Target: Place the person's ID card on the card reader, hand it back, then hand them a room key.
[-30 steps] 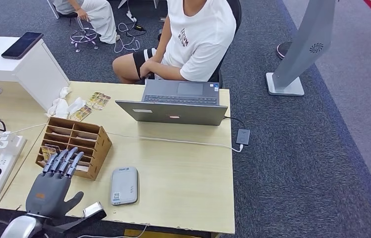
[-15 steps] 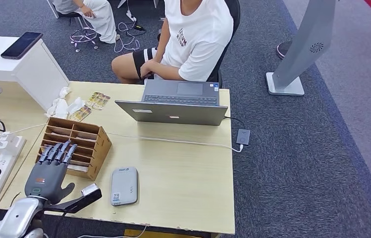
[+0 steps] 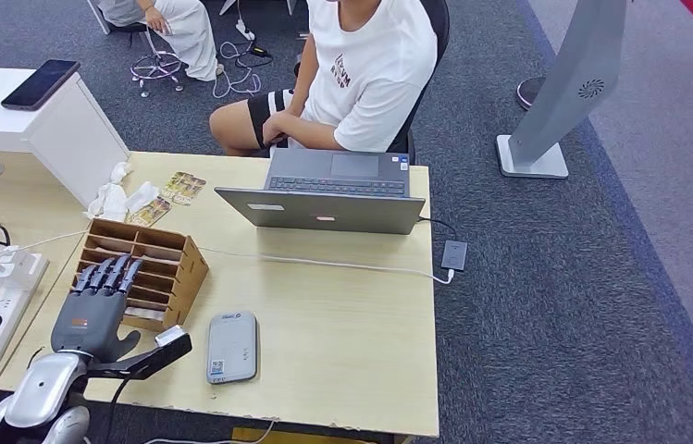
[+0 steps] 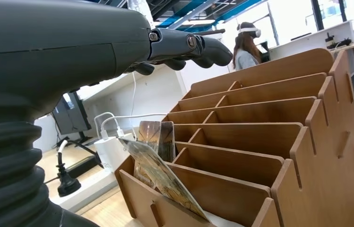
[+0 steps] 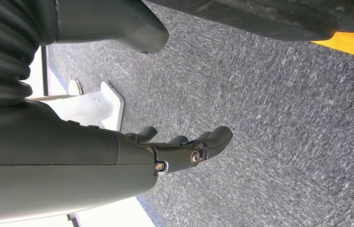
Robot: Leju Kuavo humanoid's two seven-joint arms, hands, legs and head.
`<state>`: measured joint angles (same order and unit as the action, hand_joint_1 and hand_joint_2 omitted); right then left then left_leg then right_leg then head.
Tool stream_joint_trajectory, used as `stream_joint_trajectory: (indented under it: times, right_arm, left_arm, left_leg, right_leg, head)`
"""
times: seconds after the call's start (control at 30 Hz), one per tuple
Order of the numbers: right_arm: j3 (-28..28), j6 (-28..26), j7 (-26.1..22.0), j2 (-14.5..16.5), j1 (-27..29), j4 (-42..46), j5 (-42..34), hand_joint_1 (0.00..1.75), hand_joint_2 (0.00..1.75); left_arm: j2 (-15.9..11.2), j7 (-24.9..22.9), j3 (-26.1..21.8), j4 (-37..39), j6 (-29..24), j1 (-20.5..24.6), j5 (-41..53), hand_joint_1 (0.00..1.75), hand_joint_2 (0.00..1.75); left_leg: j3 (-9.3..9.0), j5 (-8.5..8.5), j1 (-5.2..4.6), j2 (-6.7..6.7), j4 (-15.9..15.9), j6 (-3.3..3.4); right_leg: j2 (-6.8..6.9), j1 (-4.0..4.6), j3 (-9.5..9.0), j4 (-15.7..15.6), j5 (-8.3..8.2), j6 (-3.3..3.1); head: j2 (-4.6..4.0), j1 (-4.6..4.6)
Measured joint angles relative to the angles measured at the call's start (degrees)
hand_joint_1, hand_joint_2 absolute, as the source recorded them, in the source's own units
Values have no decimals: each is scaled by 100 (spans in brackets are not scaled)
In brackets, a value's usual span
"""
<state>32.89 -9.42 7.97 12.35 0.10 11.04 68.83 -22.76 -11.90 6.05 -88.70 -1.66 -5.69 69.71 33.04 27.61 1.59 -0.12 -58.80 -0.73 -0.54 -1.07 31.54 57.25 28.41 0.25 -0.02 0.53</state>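
Observation:
My left hand (image 3: 91, 314) is held flat with its fingers stretched over the front slots of the wooden card holder (image 3: 168, 262), and it holds nothing. In the left wrist view the fingers (image 4: 184, 46) hover above the holder (image 4: 279, 142), whose front slots hold a few patterned room key cards (image 4: 158, 161). The grey card reader (image 3: 232, 346) lies on the table just right of this hand, with no card on it. A person in a white shirt (image 3: 375, 74) sits across the table. My right hand (image 5: 179, 150) hangs over the carpet, fingers loosely apart and empty.
An open laptop (image 3: 324, 199) stands between me and the person, with a white cable running across the table (image 3: 342, 314). Loose cards (image 3: 181, 188) and crumpled tissue (image 3: 113, 199) lie behind the holder. A power strip (image 3: 5, 310) sits at the left.
My left hand has moved forward and a little left, so its fingertips now reach further over the card holder. Nothing on the table has moved.

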Motion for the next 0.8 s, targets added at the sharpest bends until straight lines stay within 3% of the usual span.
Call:
stream_joint_trajectory:
  times: [0.5, 0.63, 0.8]
  right_arm:
    - [0, 6, 3, 0, 1, 0, 24, 0, 175]
    - [0, 6, 3, 0, 1, 0, 24, 0, 175]
    - [0, 6, 10, 0, 1, 0, 31, 0, 175]
  left_arm:
    - [27, -73, -55, 20, -16, -16, 39, 0, 175]
    - [27, -79, -58, 20, -11, -18, 39, 175, 175]
    - [25, -128, -62, 18, 113, -42, -6, 175, 175]
  left_leg:
    - [1, 0, 0, 0, 0, 0]
    - [1, 0, 0, 0, 0, 0]
    - [1, 0, 0, 0, 0, 0]
  right_leg:
    - [0, 0, 0, 0, 0, 0]
    - [0, 0, 0, 0, 0, 0]
    - [0, 0, 0, 0, 0, 0]
  head:
    - [0, -1]
    - [-1, -1]
    - [0, -1]
